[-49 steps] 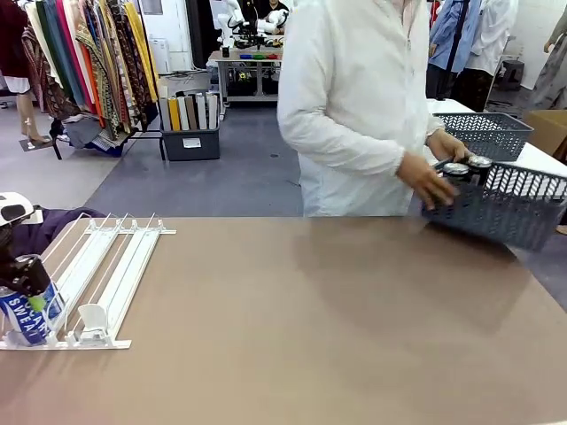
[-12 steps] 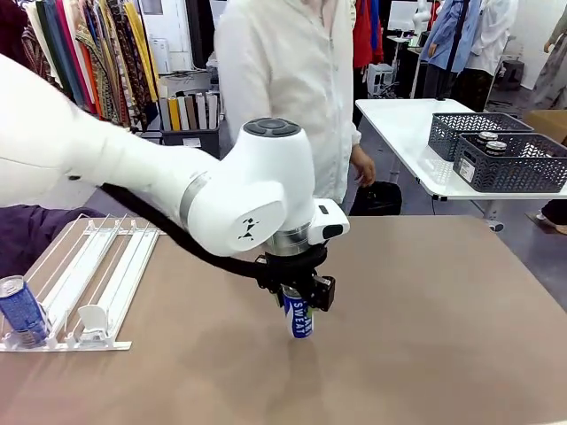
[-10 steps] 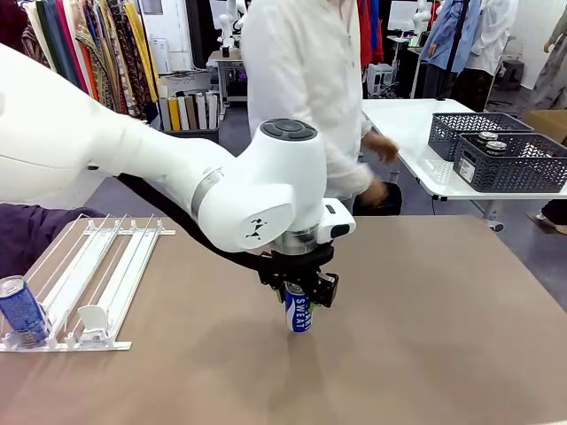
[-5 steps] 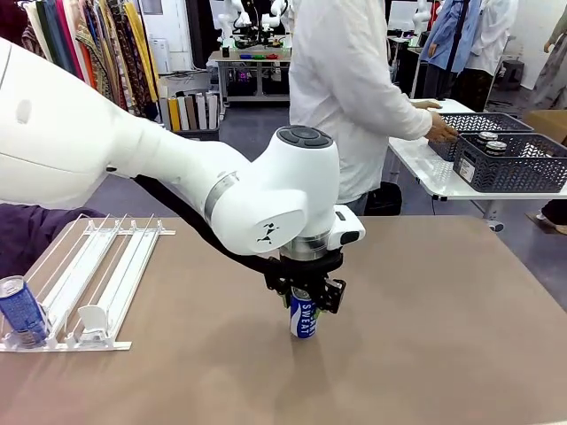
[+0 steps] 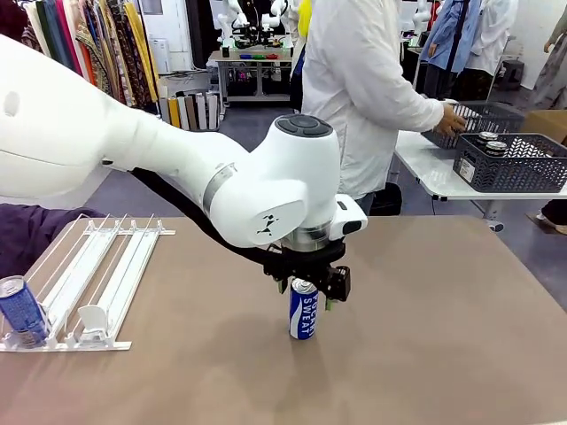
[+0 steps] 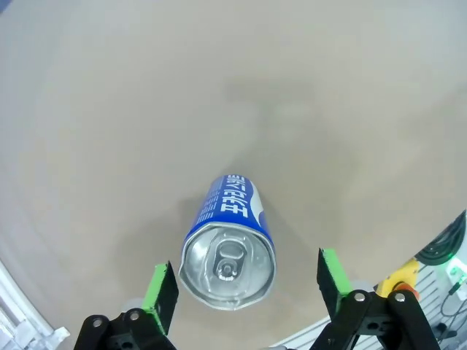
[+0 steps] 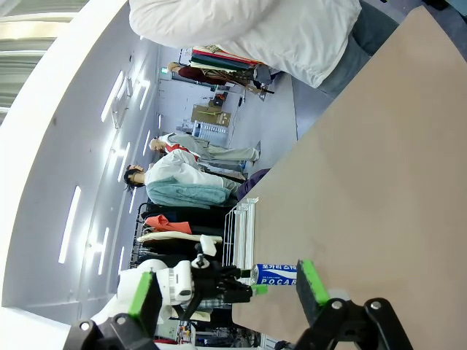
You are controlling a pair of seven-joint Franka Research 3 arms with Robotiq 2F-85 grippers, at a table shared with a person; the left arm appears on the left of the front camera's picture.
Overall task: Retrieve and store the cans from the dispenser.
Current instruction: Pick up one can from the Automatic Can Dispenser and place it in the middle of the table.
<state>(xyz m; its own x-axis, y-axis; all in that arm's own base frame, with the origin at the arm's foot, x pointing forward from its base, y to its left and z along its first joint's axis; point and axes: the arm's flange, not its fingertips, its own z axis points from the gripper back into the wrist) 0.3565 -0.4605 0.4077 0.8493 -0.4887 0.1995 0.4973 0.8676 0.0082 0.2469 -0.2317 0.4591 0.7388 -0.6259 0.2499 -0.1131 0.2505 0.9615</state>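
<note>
You have the left gripper (image 6: 245,281) with jaws wide, green pads clear on either side of the upright blue can (image 5: 303,312) mid-table (image 5: 443,310). A second can (image 5: 19,310) stands at the near end of the dispenser (image 5: 97,266). Your right gripper (image 7: 226,288) is wide too, holding nothing.

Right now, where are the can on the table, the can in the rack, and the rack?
can on the table (image 5: 303,319), front view, blue label
can in the rack (image 5: 21,312), front view, blue side
rack (image 5: 93,320), front view, near pusher tab
</note>
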